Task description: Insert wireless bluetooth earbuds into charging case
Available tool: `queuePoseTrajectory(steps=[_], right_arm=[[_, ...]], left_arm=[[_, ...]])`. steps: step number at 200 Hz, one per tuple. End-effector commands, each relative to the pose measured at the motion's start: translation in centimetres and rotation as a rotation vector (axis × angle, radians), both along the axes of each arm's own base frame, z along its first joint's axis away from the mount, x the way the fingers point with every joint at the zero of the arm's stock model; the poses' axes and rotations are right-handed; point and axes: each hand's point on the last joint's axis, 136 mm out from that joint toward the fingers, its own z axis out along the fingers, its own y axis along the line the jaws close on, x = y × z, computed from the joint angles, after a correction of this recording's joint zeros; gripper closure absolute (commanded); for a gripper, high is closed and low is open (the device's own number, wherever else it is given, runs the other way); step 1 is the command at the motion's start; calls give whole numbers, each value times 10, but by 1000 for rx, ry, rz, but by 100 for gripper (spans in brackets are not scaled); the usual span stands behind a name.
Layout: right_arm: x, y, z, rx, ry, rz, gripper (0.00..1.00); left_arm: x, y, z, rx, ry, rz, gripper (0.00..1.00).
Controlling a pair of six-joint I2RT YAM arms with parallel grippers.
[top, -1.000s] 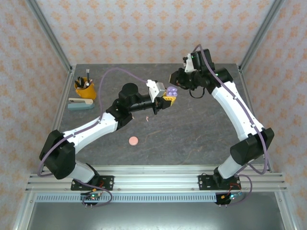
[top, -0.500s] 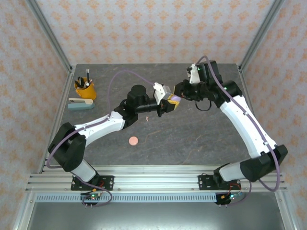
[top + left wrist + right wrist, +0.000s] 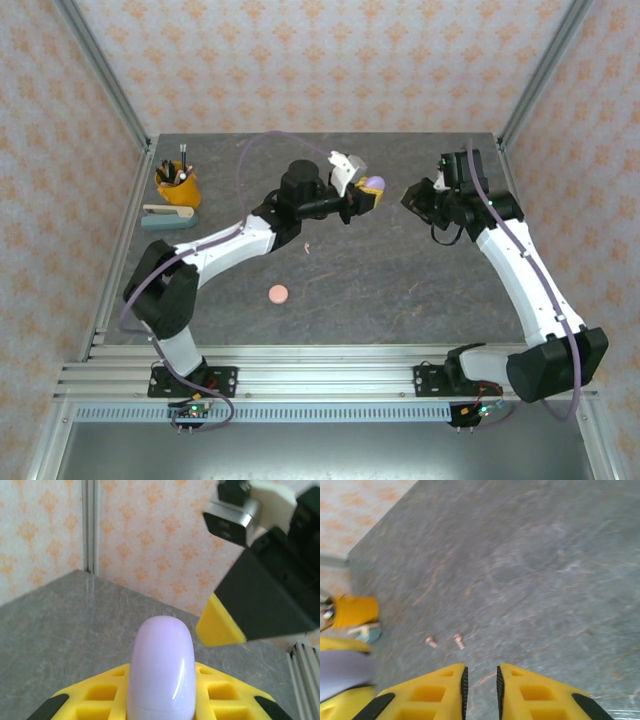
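Lilac charging case (image 3: 374,184) is clamped in the left gripper (image 3: 367,191), upper middle of the top view, held above the grey stone table (image 3: 420,290). Right gripper (image 3: 413,196) is just right of it, facing it across a small gap, not touching. Two pale pink earbuds (image 3: 307,246) lie on the table below-left of the case, close together, too small here to tell how they're turned. Pink round case (image 3: 278,293) lies further down, centre-left, well apart from both grippers. Yellow pen cup (image 3: 178,187) and a teal-and-beige stapler-like item (image 3: 166,215) are at the far left of the table.

Left wrist view: the lilac case takes up bottom centre, edge-on and upright, pinched between the yellow fingers (image 3: 202,675) on both sides. A seam runs across its lower end. The right gripper's black body and one yellow finger are at upper right, beyond the case and apart from it.

Right wrist view: its own yellow fingers at bottom centre are nearly closed, only a narrow slit between the pads, nothing in it. The pink earbuds lie on the table just above the fingertips in frame, left of centre, side by side but not touching. The lilac case is blurred at the lower left edge, between the left gripper's yellow fingers. Pen cup is at the left edge above it.
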Motion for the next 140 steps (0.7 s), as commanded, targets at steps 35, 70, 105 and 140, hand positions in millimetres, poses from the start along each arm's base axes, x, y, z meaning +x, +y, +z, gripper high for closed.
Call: queuePoseTrajectory(steps=[35,70,105,140], right_arm=[[-11,-39,-35,-85,43,-184,76],[-17,-48,-58,-127,83,-209,76],[-20,-52,-71,-145,104,-226,75],[-22,-54,-72,-152,113,-228,76]], left_arm=[[42,-50,-85,53,606,127,100],[54,-79,-140,108,851,194,100],[63,-84,-182,150,976,316,100],[67,-80,-216,198,1081,409,100]])
